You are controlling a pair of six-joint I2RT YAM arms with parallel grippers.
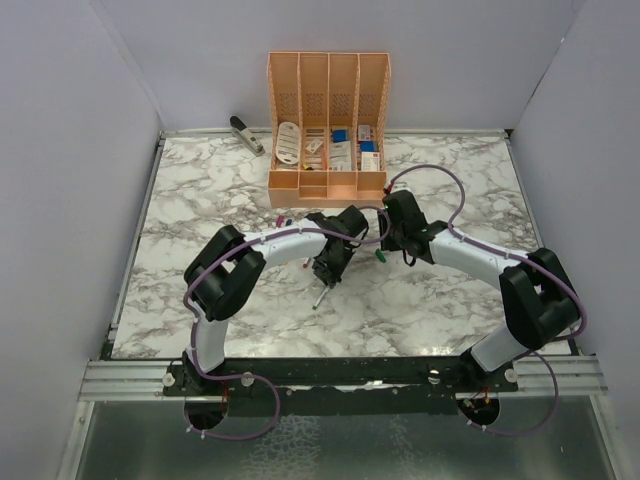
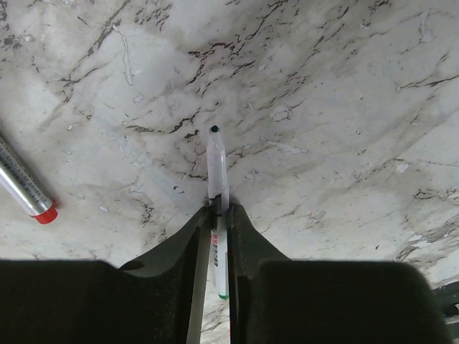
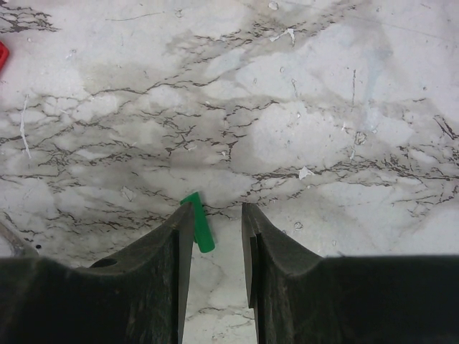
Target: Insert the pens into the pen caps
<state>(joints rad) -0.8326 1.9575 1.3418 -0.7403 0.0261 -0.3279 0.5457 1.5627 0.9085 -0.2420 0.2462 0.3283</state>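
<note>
My left gripper (image 1: 325, 282) (image 2: 219, 209) is shut on a white pen (image 2: 217, 168) (image 1: 321, 296). The pen sticks out past the fingertips, its dark tip pointing away just above the marble. A green band shows at its rear end between the fingers. My right gripper (image 1: 388, 248) (image 3: 217, 208) is open, low over the table. A green cap (image 3: 199, 223) (image 1: 381, 257) lies on the marble below its jaws. A second pen (image 2: 24, 186) with a red end lies on the marble at the left of the left wrist view. The other pens are hidden.
A peach desk organiser (image 1: 328, 185) with small items stands at the back centre. A grey stapler (image 1: 246, 133) lies to its left. Small coloured caps (image 1: 280, 220) lie in front of the organiser's left corner. A red bit (image 3: 2, 54) shows at the right wrist view's left edge.
</note>
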